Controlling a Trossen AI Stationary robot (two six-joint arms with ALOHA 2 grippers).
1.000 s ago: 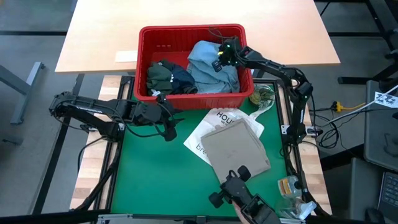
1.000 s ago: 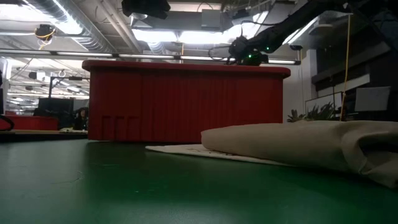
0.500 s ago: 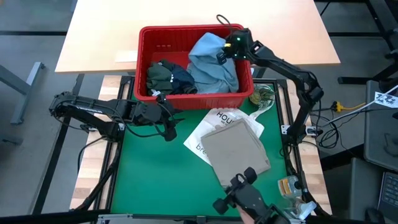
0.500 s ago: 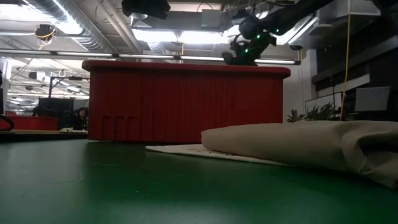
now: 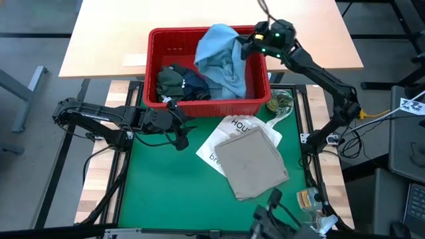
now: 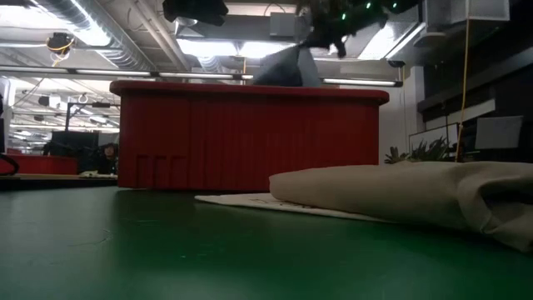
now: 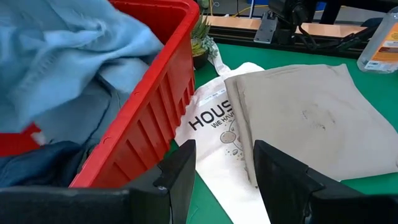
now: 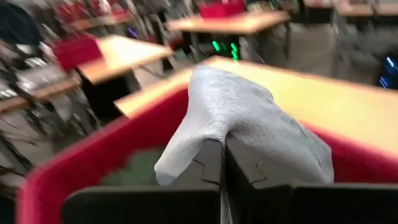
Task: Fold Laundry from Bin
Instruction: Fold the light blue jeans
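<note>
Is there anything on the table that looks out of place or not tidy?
Mostly tidy. The folded beige garment lies on a white tote bag, not laundry, whose edge sticks out askew beneath it. The light blue shirt only hangs from the right gripper, over the red bin.

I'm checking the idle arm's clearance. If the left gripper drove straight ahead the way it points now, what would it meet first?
Probably the folded beige garment lying on the white printed tote bag. The left gripper, open, aims past the red slotted plastic bin's wall; depth is unclear, so the tote's near edge might come first.
</note>
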